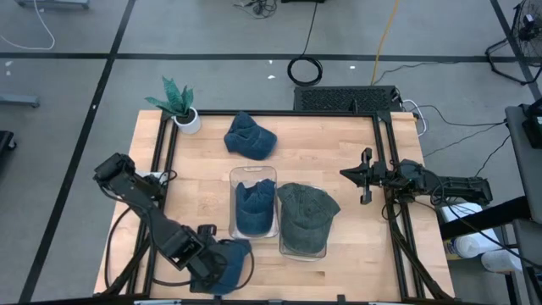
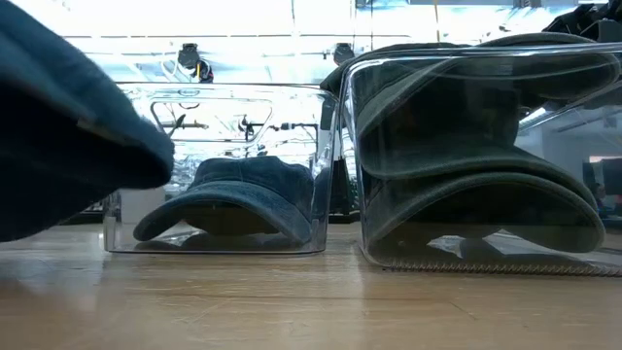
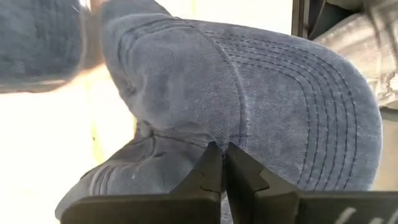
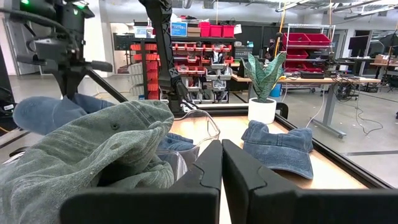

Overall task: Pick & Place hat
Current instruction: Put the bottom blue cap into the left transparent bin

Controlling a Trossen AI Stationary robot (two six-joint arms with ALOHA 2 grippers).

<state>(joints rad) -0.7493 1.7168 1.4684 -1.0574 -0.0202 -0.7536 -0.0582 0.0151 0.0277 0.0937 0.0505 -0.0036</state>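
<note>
Left claw (image 1: 213, 264), clamped on a blue hat (image 1: 230, 261) near the left bin (image 1: 253, 174), should lift clear before crossing its rim.

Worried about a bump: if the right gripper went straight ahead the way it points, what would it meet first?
Probably nothing close: the green hat in its clear bin is off to the left of the path of the shut right gripper; depth is uncertain.
</note>
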